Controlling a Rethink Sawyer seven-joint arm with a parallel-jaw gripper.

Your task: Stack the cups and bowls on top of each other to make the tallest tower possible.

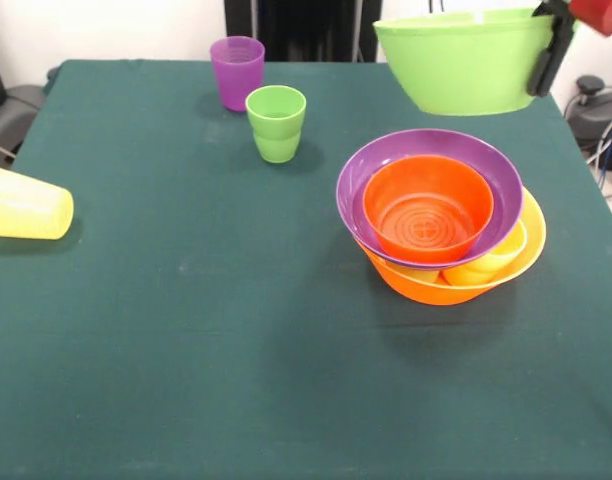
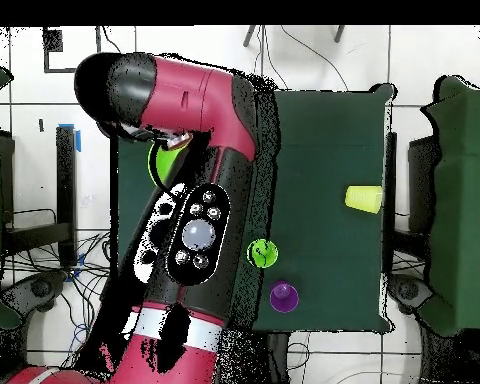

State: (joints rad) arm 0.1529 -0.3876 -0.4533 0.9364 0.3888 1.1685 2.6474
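My gripper (image 1: 543,66) is at the top right of the front view, shut on the right rim of the deep lime green bowl (image 1: 464,62), which it holds in the air above the table's far right. A bit of that bowl shows past the arm in the overhead view (image 2: 165,161). Below it stands the tower: the yellow-orange bowl (image 1: 441,285) as base, the purple bowl (image 1: 358,180) in it, and the small orange bowl (image 1: 426,208) inside that. A yellow cup (image 1: 491,262) sits wedged between the base and the purple bowl.
A purple cup (image 1: 237,70) (image 2: 283,296) and a lime green cup (image 1: 277,122) (image 2: 262,253) stand upright at the far middle of the green table (image 1: 186,350). A pale yellow cup (image 1: 26,205) (image 2: 363,198) lies on its side at the left edge.
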